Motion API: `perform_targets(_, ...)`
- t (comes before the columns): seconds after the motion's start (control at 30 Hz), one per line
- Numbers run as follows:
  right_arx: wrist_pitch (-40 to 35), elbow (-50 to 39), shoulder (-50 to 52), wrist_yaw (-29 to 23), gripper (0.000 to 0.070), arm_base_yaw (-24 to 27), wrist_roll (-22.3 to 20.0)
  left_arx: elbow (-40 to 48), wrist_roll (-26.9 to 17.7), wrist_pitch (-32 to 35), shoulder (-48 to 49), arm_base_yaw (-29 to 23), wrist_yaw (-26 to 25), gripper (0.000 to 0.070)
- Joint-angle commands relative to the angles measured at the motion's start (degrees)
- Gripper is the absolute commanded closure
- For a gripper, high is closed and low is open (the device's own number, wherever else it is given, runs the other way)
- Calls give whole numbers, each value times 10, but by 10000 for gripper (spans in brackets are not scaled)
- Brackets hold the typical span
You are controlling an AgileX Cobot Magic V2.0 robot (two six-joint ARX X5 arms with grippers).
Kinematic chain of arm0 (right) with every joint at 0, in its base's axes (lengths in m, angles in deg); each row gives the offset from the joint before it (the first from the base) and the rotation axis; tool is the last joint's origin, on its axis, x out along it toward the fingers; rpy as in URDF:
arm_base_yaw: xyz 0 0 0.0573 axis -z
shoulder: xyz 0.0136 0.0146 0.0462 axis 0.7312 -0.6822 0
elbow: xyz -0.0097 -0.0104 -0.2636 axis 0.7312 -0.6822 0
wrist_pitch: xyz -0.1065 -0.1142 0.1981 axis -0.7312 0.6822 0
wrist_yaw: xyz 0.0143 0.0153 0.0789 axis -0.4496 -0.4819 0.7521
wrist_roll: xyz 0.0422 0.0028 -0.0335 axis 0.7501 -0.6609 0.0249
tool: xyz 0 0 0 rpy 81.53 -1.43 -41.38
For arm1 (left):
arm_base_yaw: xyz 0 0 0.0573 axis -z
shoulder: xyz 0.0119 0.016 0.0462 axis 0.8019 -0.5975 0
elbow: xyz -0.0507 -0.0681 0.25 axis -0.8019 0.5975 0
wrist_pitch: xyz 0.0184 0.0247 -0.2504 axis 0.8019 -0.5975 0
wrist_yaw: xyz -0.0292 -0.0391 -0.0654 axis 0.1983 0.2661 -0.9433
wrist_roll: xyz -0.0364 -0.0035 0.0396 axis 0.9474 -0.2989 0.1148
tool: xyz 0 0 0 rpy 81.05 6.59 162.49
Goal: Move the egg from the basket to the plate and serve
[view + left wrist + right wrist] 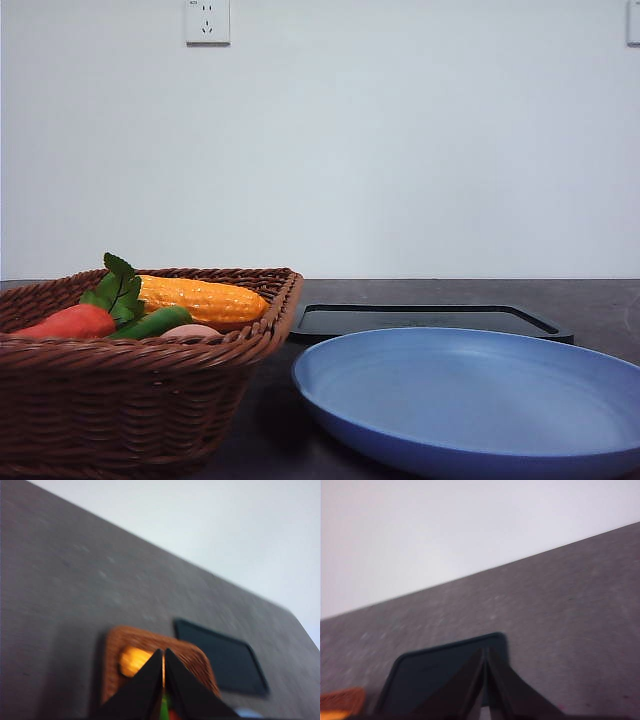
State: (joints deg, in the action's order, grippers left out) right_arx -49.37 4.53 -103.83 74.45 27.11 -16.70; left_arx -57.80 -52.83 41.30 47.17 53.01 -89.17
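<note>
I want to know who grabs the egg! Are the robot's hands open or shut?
Left gripper: shut, holding nothing.
Right gripper: shut, holding nothing.

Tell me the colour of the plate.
Light blue, plain with no pattern. The plate shows best in the front view.

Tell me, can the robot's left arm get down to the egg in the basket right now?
Probably yes. The left gripper is shut, short of the open-topped basket, with nothing covering it. But the egg lies low, tucked against the green vegetable and the corn, so the fingers would need to open and slip in carefully.
</note>
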Motion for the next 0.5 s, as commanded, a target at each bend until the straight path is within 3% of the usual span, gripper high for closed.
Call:
perform_targets(0.0, 11, 23, -26, 20, 700, -3, -18, -34, -36, -15, -36, 0, -38, 700)
perform_targets(0.13, 67, 67, -95, 60, 700, -3, -36, -102, -91, -92, -112, 7, -99, 700)
perform_targets(0.33, 149, 121, -200, 160, 700, -3, -65, -164, -154, -185, -194, 41, -113, 700)
perform_targets(0.47, 192, 135, -258, 221, 700, -3, -88, -177, -168, -223, -230, 71, -129, 700)
